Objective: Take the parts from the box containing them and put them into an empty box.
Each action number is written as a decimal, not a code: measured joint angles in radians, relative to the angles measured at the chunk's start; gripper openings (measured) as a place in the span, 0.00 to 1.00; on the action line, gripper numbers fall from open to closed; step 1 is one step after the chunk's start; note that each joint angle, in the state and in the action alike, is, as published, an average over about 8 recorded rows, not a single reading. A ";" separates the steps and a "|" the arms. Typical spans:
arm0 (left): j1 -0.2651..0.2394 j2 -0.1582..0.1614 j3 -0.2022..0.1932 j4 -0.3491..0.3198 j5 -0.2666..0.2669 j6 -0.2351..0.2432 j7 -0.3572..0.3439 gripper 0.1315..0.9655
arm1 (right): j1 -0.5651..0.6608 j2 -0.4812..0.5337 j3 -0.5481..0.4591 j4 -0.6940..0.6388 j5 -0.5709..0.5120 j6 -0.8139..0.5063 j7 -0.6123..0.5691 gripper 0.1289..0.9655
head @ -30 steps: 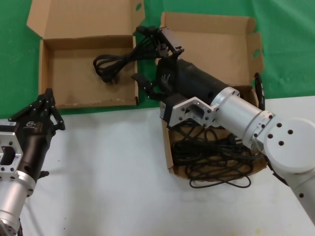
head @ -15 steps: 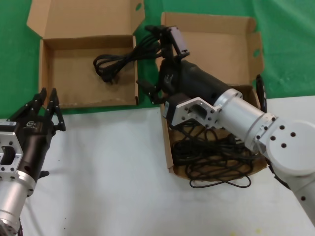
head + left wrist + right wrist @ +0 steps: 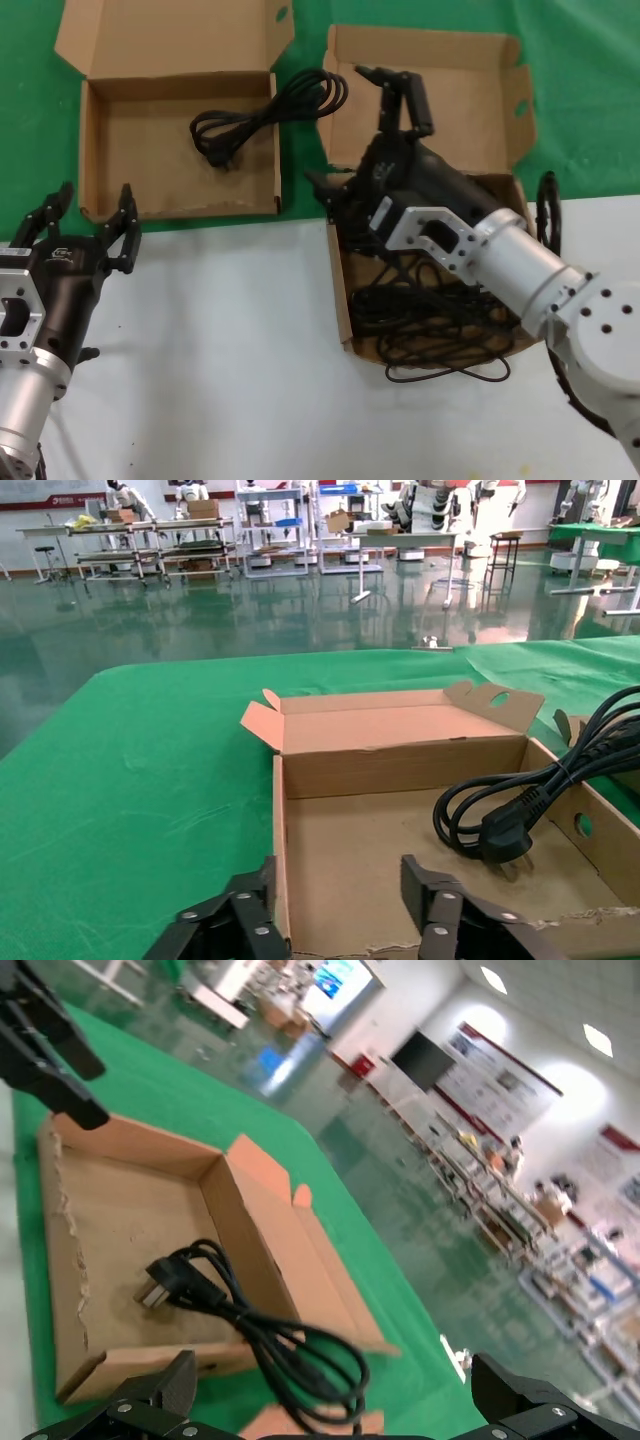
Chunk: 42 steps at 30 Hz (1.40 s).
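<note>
One black cord (image 3: 262,117) lies in the left cardboard box (image 3: 92,150). Its plug (image 3: 503,832) rests on the box floor, and its loop (image 3: 315,1365) hangs over the right wall onto the green cloth. A tangle of cords (image 3: 430,315) fills the right box (image 3: 339,300), the one with the tabbed lid. My right gripper (image 3: 335,122) is open and holds nothing, hovering over the back left part of the right box, just right of the draped loop. My left gripper (image 3: 90,205) is open at the left box's near left corner, its fingers (image 3: 232,920) on either side of the left wall.
The left box stands on green cloth (image 3: 30,130) and the right box mostly on the white table (image 3: 220,350). Their lids (image 3: 170,35) lie open at the back. One cord loop (image 3: 450,375) spills over the right box's front edge. The left gripper (image 3: 40,1050) also shows in the right wrist view.
The cord has come off my right gripper and now drapes over the left box's wall. The right gripper has swung back toward the right box. My left gripper has opened.
</note>
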 joint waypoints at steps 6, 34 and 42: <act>0.000 0.000 -0.001 0.001 -0.002 -0.001 0.001 0.41 | -0.049 0.003 0.038 0.016 0.027 0.023 0.064 1.00; 0.003 -0.001 -0.003 0.004 -0.009 -0.007 0.006 0.94 | -0.278 0.015 0.212 0.088 0.151 0.132 0.361 1.00; 0.003 -0.001 -0.004 0.005 -0.011 -0.009 0.007 0.99 | -0.343 0.018 0.262 0.109 0.187 0.163 0.447 1.00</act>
